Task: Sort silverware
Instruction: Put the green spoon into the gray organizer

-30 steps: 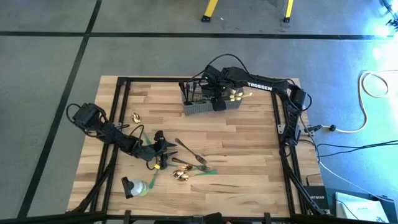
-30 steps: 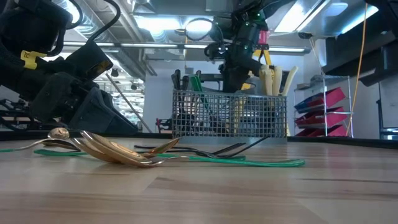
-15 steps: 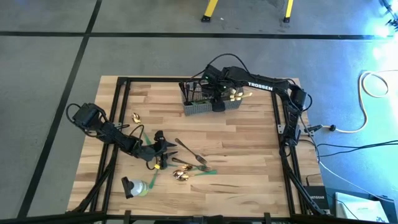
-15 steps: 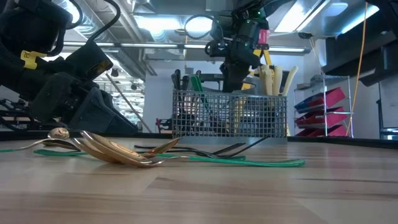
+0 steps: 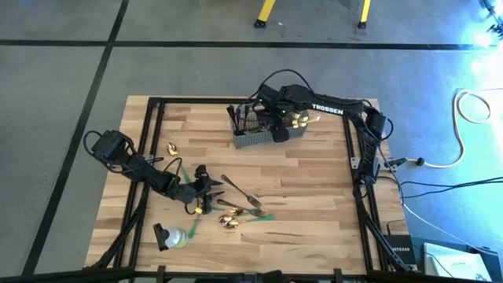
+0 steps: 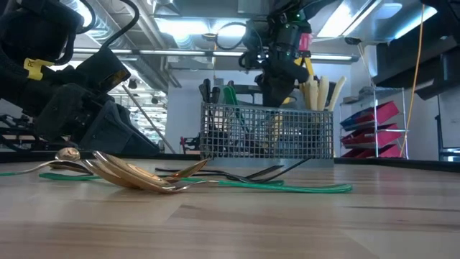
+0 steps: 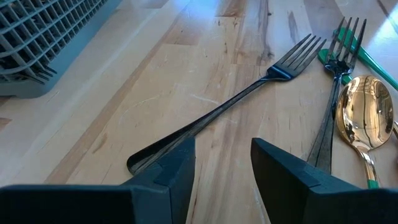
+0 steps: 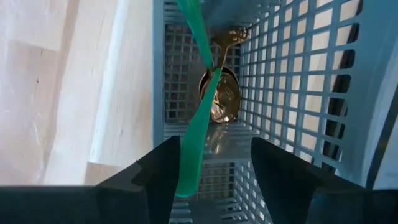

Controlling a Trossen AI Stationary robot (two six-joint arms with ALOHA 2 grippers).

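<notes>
Since a second earlier, only the right arm had moved: the wire mesh basket (image 5: 263, 126) had swung slightly, its left end shifting toward the near side, while everything by the left arm lay unchanged.

Inside the basket's middle compartment a gold spoon (image 8: 222, 96) stood bowl-down with a flat green tape strip (image 8: 198, 118) attached. The right gripper (image 5: 277, 122) hung directly above that compartment, its fingers (image 8: 158, 171) parted and closed on nothing, the strip passing between them. Dark forks (image 6: 210, 93) stood in the basket's left section and cream-handled knives (image 6: 316, 92) in its right.

On the near left of the wooden table (image 5: 314, 196), a loose dark fork (image 7: 249, 93) lay just ahead of the left gripper (image 7: 221, 165), whose fingers were spread and empty, low over the wood. Further forks (image 5: 250, 200) and gold spoons (image 5: 229, 220) with green strips lay clustered just right of it. One more gold spoon (image 5: 172, 148) lay apart, farther back on the left.
</notes>
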